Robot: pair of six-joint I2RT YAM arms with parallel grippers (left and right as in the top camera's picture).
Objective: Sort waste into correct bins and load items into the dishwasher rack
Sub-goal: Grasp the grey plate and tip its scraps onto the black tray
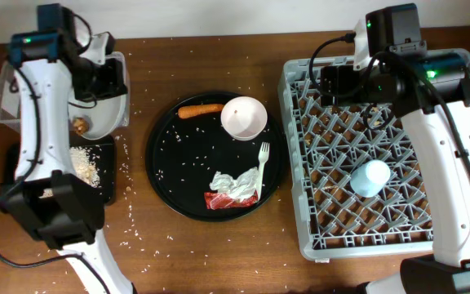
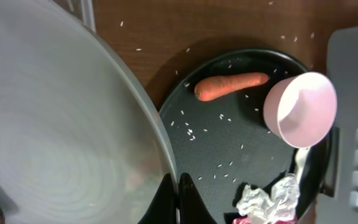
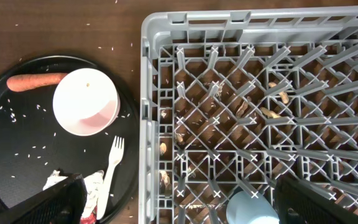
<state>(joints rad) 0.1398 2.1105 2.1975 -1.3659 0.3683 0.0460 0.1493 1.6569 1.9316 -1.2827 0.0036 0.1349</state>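
The left gripper (image 2: 178,190) pinches the rim of the pale grey plate (image 2: 55,124), its two dark fingers pressed together on the edge at the bottom of the left wrist view. Overhead, the plate sits tilted over the clear tub (image 1: 2,98), which the arm and the plate largely cover, leaving only parts of its walls in sight. A brown food scrap (image 1: 80,124) shows at the plate's lower edge; whether it rests on the plate or in the tub is hard to tell. Rice (image 1: 84,163) lies in the shallow black tray (image 1: 108,192), part of which is hidden under the arm.

The right gripper (image 3: 179,186) hangs over the dishwasher rack (image 1: 300,163), fingers spread wide, only their dark tips entering the right wrist view at the lower corners. The light-blue cup (image 1: 371,178) stands in the rack, cut off at the bottom edge of that view.

On the round black tray (image 1: 166,175) are the carrot (image 1: 201,110), the white bowl (image 1: 244,117) just beside it, the fork (image 1: 262,163), the crumpled napkin (image 1: 235,184) and the red wrapper (image 1: 223,200), which the napkin partly covers
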